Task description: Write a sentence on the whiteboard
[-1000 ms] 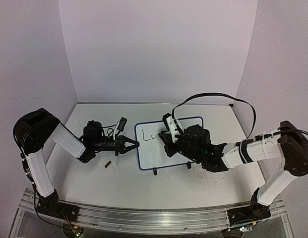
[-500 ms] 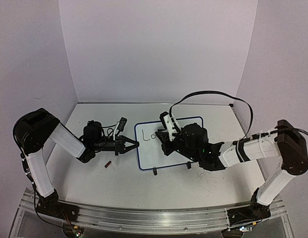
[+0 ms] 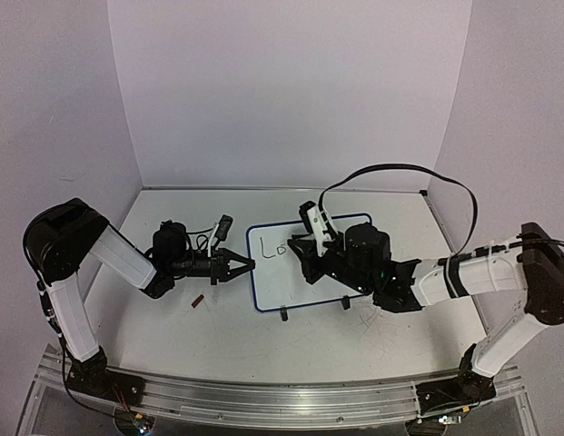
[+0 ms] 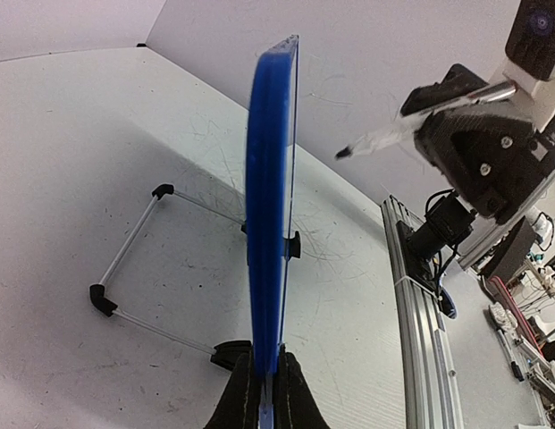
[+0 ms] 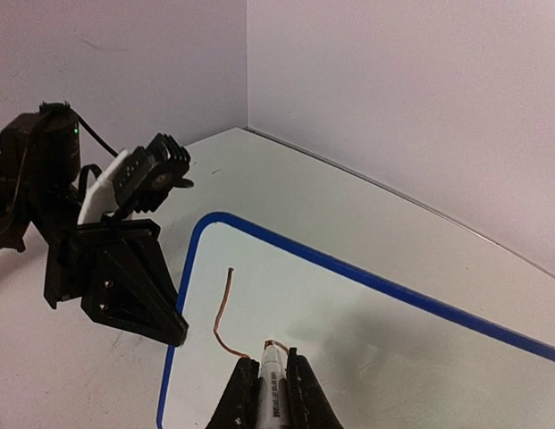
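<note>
The whiteboard (image 3: 304, 277) stands tilted on the table, white with a blue rim. My left gripper (image 3: 251, 265) is shut on its left edge. In the left wrist view the board (image 4: 270, 206) is edge-on, with that rim pinched between the fingers of my left gripper (image 4: 266, 393). My right gripper (image 5: 269, 368) is shut on a white marker (image 5: 273, 393), whose tip is just off the board's face (image 5: 375, 331). Of the sentence (image 5: 222, 308), only an L stroke and a small curl at the marker tip show. From above, the lettering (image 3: 272, 248) lies at the board's upper left, beside my right gripper (image 3: 300, 252).
A small brown piece (image 3: 197, 301) lies on the table left of the board. Two black feet (image 3: 283, 316) prop the board, and a wire stand (image 4: 134, 259) sticks out behind it. An aluminium rail (image 3: 263, 395) runs along the near edge. Walls close off the back and sides.
My right gripper swung the marker left and back right over the board's upper left corner. The second letter's stroke has grown. The left arm and the board have stayed still.
</note>
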`<action>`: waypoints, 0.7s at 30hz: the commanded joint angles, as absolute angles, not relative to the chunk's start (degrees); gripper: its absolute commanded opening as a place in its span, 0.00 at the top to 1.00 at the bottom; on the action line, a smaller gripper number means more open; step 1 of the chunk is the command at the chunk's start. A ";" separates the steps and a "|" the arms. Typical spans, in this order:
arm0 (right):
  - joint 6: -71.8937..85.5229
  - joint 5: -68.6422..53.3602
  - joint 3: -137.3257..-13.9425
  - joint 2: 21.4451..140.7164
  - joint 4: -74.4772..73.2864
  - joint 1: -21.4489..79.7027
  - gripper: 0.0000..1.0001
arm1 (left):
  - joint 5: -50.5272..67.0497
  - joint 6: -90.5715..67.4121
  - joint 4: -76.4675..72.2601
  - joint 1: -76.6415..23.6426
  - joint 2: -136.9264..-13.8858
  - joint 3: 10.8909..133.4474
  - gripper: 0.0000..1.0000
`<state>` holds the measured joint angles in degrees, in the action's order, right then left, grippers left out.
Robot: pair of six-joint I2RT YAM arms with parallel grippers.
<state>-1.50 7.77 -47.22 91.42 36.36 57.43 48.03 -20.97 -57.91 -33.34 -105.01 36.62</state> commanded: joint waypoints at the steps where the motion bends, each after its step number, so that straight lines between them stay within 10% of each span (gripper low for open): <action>1: -1.44 7.60 -45.49 86.01 38.23 56.22 1.00 | 48.36 -19.32 -58.12 -33.32 -102.79 35.70 1.00; 21: -4.61 9.85 -47.09 89.93 38.24 55.58 1.00 | 48.15 -19.34 -57.57 -33.31 -102.57 35.55 1.00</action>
<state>-4.29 8.56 -46.15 89.21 36.40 55.55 47.97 -20.82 -57.93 -33.39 -104.64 36.25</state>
